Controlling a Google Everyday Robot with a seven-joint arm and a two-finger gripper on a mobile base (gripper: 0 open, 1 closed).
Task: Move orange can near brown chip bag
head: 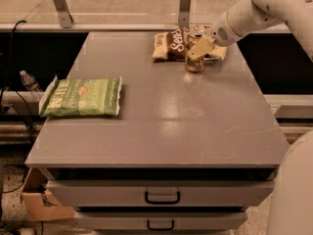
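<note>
The orange can stands upright on the grey table at the far right, right against the front edge of the brown chip bag. My gripper reaches in from the upper right and is opening at the orange can. One cream finger lies across the can's upper half and hides it. The brown chip bag lies flat behind the can, and its right end is hidden by my gripper and wrist.
A green chip bag lies flat at the table's left edge. Two metal posts rise behind the table's far edge. Drawers with black handles sit under the tabletop. A plastic bottle stands left of the table.
</note>
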